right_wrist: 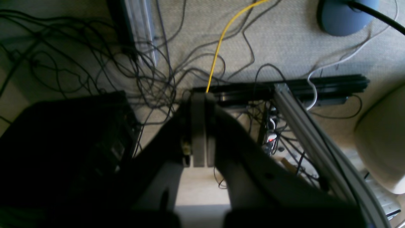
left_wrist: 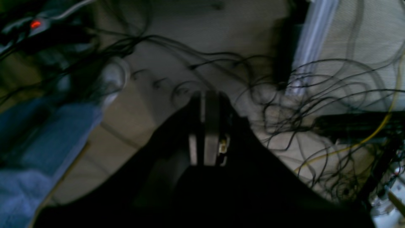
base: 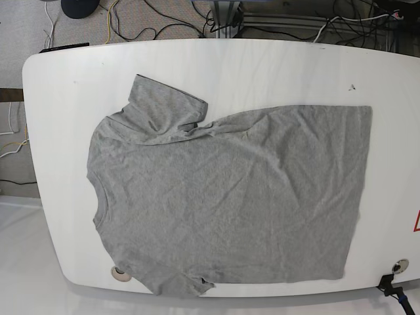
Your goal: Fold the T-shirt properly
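A grey T-shirt [base: 230,197] lies spread flat on the white table [base: 275,65] in the base view, collar at the left, hem at the right. Its far sleeve [base: 164,111] sticks out from the body; the near sleeve [base: 177,285] sits at the table's front edge. Neither arm shows in the base view. The left gripper [left_wrist: 207,95] appears in its wrist view with fingers pressed together, empty, above the floor. The right gripper [right_wrist: 202,95] is likewise shut on nothing, pointing at floor cables.
Tangled black cables [right_wrist: 95,72] and a yellow cable [right_wrist: 218,47] cover the floor beyond the table. An aluminium frame rail [right_wrist: 303,126] and a blue cloth [left_wrist: 41,152] are down there. Two round holes [base: 119,273] sit near the table's front edge.
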Controlling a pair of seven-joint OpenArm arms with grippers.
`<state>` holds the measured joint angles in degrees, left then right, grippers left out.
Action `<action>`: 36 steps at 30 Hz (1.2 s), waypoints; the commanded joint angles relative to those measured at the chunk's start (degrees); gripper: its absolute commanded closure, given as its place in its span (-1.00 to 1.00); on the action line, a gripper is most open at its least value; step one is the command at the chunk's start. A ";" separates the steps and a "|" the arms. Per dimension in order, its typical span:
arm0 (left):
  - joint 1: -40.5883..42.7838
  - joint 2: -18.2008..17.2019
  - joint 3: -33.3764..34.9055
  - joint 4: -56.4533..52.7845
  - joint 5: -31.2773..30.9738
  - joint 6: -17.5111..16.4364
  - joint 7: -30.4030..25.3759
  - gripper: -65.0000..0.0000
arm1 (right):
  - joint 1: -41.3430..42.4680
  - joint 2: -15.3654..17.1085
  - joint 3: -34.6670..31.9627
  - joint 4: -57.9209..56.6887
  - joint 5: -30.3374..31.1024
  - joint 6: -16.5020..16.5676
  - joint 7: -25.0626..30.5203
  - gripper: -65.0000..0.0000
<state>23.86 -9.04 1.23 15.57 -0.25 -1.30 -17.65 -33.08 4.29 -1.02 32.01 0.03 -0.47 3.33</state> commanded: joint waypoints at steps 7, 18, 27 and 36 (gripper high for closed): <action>10.21 -2.46 -0.23 10.25 -0.90 -0.18 -0.58 1.00 | -8.32 2.96 0.51 7.24 0.08 -0.49 -0.04 1.00; 24.93 -4.31 -1.21 39.57 -4.81 -1.00 1.28 1.00 | -20.34 6.25 0.74 29.29 0.25 -0.88 0.38 1.00; 35.43 -5.76 -3.46 64.37 -7.83 -1.61 6.74 1.00 | -27.61 7.90 1.20 44.45 0.17 -1.30 -0.58 1.00; 41.04 -6.00 -11.46 80.53 -7.93 -1.71 14.64 1.00 | -32.80 8.34 1.71 61.05 -0.03 -1.48 -3.03 1.00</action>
<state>63.24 -14.68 -9.50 94.21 -7.84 -3.03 -2.76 -64.16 12.36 0.43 90.45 0.16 -1.76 -0.45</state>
